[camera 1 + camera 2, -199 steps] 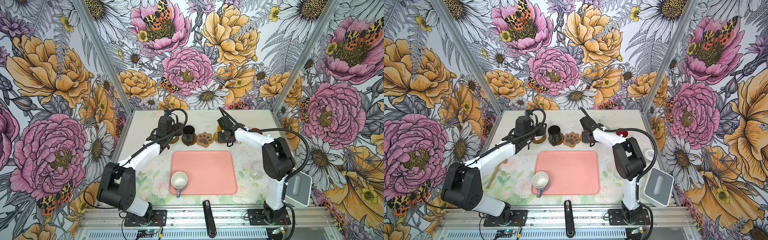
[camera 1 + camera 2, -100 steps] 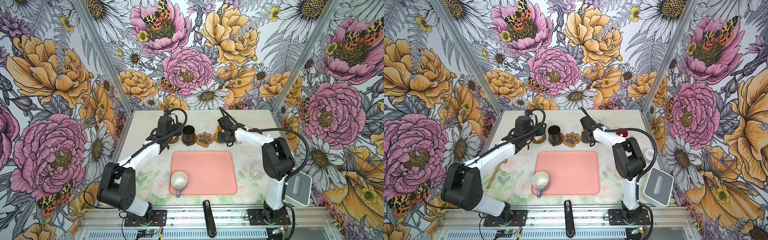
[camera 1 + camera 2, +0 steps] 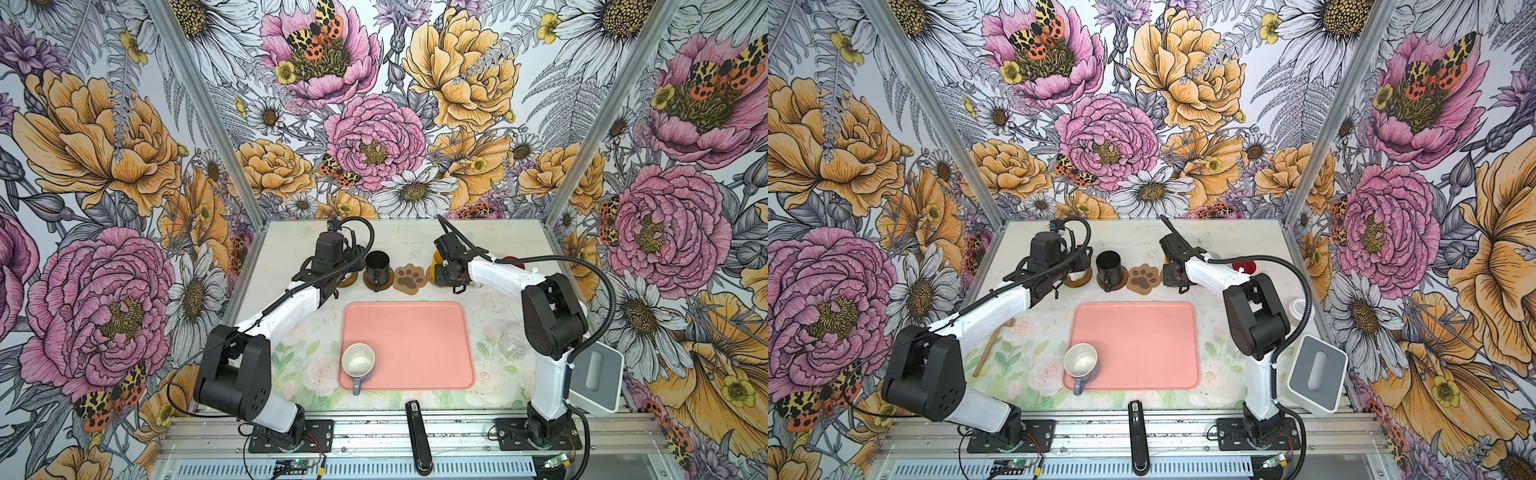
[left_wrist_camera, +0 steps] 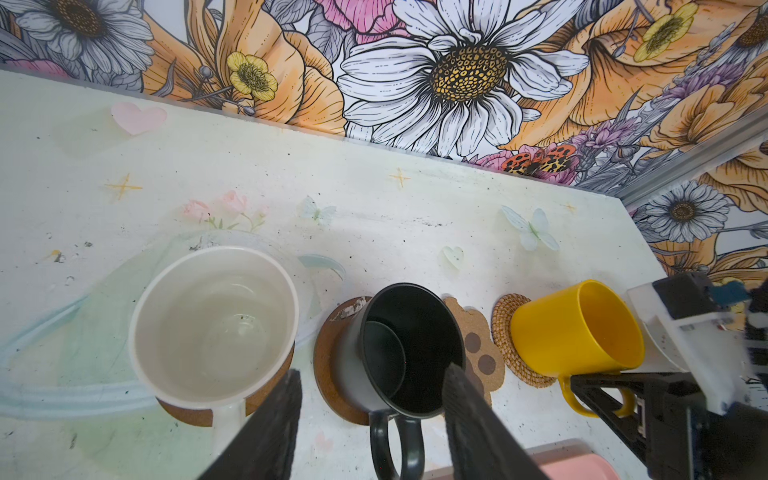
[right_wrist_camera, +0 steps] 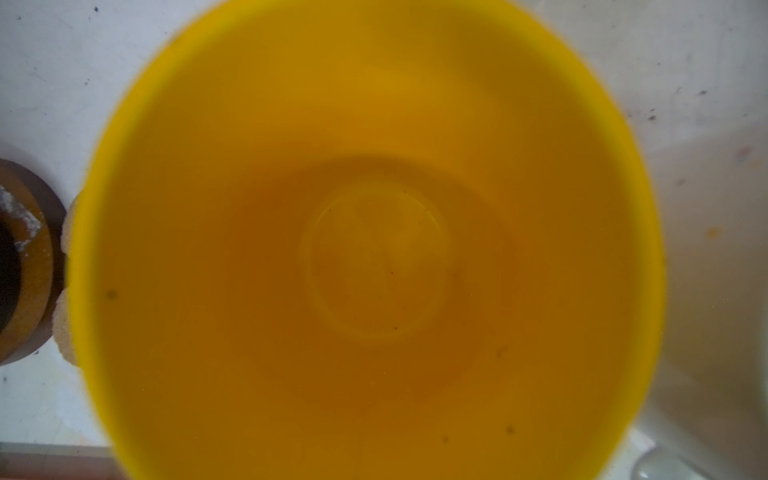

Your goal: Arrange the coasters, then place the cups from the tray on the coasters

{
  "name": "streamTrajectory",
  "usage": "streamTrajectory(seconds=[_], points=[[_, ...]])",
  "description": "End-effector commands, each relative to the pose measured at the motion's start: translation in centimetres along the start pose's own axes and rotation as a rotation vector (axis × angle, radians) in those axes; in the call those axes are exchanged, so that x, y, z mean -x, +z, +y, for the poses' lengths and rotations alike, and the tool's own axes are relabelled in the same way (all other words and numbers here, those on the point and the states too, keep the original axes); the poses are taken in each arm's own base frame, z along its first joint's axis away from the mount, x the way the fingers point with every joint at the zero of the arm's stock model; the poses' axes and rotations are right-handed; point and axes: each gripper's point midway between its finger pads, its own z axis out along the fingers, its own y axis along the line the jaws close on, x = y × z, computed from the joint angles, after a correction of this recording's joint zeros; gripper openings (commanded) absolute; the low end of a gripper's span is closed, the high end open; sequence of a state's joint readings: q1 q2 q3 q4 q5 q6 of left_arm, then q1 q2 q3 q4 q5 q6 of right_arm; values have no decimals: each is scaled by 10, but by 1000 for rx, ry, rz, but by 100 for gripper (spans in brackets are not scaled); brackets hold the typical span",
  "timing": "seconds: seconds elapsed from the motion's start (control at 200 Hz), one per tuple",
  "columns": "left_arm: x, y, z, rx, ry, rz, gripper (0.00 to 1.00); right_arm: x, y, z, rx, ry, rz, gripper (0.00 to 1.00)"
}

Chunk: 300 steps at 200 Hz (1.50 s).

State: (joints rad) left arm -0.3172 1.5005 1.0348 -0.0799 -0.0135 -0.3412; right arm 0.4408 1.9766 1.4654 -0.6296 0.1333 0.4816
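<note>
Right gripper point(image 3: 456, 283) low — seemingly on cup point(image 4: 575, 328)

Glossy yellow mug point(image 4: 577, 332), matt black mug point(image 4: 349, 374), woven coaster point(image 4: 503, 328), cork paw coaster point(image 4: 482, 361)

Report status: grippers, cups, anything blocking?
Left gripper open, fingers beside white mug on brown coaster. Right gripper shut on yellow mug by handle, over golden woven coaster. Lavender mug on tray; paw coaster free. Nothing in the way.
</note>
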Motion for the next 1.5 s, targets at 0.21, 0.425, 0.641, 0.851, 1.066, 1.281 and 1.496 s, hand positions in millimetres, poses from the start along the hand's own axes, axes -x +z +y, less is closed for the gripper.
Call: streamTrajectory(seconds=[0.21,0.425,0.641,0.851,1.066,1.281,1.496], points=[[10,-9,5,12,-13,-37,57,27,-3,5,18,43,-89,0],[10,-9,6,11,-14,-36,57,21,0,3,14,47,-76,0],[10,-10,5,8,-13,-37,57,19,1,3,12,54,-71,0],[10,-10,5,11,-11,-38,57,14,4,-1,0,59,-62,0],[11,-10,5,9,-11,-39,57,11,3,-5,-18,57,-64,0],[11,-11,4,5,-11,-40,57,7,3,-6,-25,54,-57,0],[11,-12,4,4,-12,-41,57,3,0,-7,-35,49,-59,0]])
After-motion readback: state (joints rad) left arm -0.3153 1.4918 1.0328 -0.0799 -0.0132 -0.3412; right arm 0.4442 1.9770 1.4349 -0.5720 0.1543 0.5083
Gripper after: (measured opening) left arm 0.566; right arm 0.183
